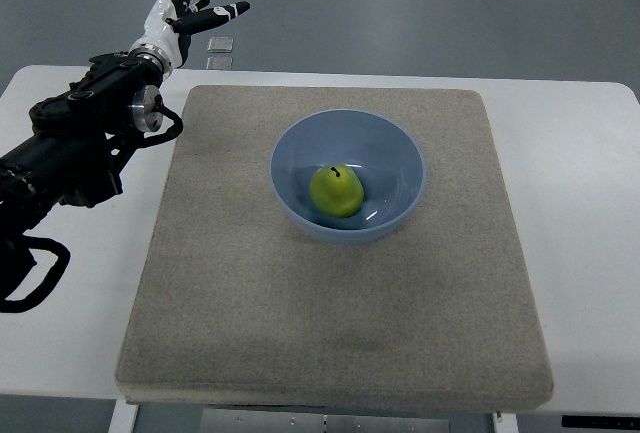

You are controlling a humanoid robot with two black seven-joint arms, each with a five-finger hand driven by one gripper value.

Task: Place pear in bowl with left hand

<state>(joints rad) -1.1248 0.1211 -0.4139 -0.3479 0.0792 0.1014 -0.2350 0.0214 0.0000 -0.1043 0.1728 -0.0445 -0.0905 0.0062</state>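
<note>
A green pear (336, 192) with a short dark stem lies inside the light blue bowl (392, 149), which stands on the grey mat a little right of its middle. My left hand (187, 9) is raised beyond the table's far left edge, well away from the bowl. Its fingers are spread and hold nothing. The black left arm (85, 143) comes in from the left edge across the white table. The right arm does not show.
The grey felt mat (330, 333) covers most of the white table (575, 233). Two small clear squares (220, 52) lie on the floor beyond the table's far edge, near the left hand.
</note>
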